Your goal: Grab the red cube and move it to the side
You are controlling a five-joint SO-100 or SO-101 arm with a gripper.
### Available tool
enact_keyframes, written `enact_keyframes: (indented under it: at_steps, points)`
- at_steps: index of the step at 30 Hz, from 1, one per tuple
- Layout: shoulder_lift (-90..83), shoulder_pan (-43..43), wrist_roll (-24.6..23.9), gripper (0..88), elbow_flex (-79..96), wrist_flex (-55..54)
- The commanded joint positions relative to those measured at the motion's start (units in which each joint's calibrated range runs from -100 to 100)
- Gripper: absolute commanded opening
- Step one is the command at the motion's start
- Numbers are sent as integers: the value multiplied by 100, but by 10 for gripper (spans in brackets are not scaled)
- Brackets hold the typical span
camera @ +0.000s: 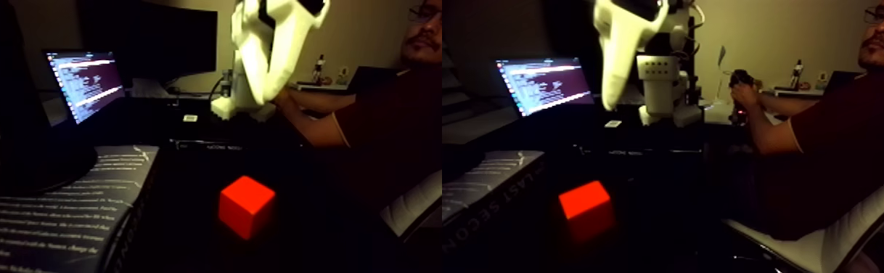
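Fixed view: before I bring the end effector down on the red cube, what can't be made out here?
- White plastic end effector: blurred; its top is cut off by the upper edge; open or shut can't be told.
- Small bright red cube: its lower faces fade into the dark tabletop, so its contact with the surface is unclear.
- Open laptop screen: text too small to read.

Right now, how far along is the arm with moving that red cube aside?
Nothing looks done yet. The red cube sits alone on the dark table, untouched. In hand: the white end effector hangs well above and behind it, empty; whether it is open is unclear. Left: come down over the cube, grip it, carry it to the side and let go.
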Motion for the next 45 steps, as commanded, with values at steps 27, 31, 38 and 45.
enact_keyframes:
  at_steps: [27,31,38,45]
  points:
    - [3196,248,978,265,-1849,787]
    - [3205,165,757,270,-1849,703]
    - [3222,-68,465,269,-1749,323]
    - [3247,-151,169,268,-1250,-403]
